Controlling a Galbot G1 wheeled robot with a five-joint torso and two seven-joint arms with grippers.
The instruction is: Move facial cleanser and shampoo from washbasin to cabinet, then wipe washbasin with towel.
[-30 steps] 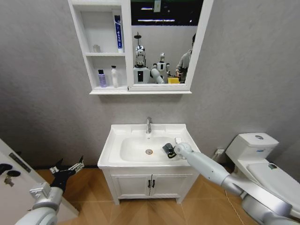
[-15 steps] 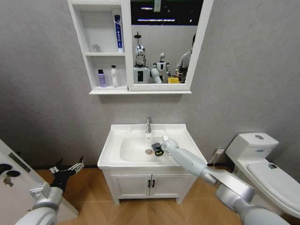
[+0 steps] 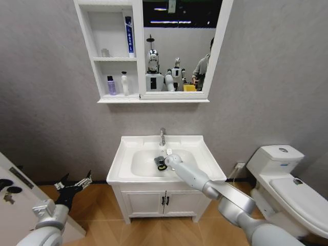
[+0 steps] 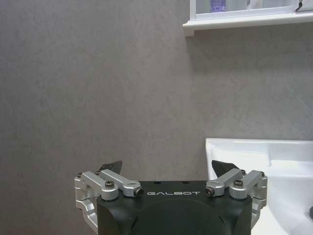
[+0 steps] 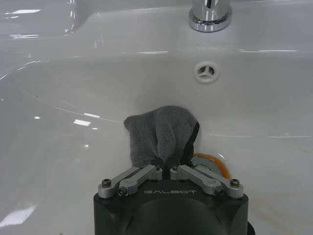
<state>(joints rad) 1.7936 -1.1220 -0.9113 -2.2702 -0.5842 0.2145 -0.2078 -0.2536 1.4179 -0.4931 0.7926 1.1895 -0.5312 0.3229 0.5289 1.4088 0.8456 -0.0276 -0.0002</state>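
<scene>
Wiping is the step in hand: the right gripper (image 3: 160,163) is down in the bowl of the washbasin (image 3: 200,154), its jaws pinched together on the towel (image 5: 161,134), which bunches forward from the fingertips and lies on the white slope beside the drain (image 5: 210,164). In the right wrist view the overflow hole (image 5: 206,72) and the base of the tap (image 5: 210,12) sit farther up the bowl wall.

Two bottles (image 3: 118,84) stand on the lowest shelf of the cabinet (image 3: 110,51), so the moving part looks finished. The left gripper (image 4: 166,171) hangs low beside the washbasin, facing the grey wall, its jaws spread apart and empty.

Several things could go wrong from here:
- The towel is held only by a fold at its near end. Drag on the ceramic could pull it out of the pinch, leaving the cloth behind in the bowl.
- With so little cloth under the fingers, a small dip of the wrist would put metal on the glaze rather than fabric.
- A stroke carried across the drain could snag the loose end in its rim.
- A sweep up the far wall brings the gripper toward the tap, and a knock there is likely if the arm does not stop short.
- The flat rim may go unwiped if the strokes stay in the bowl.
</scene>
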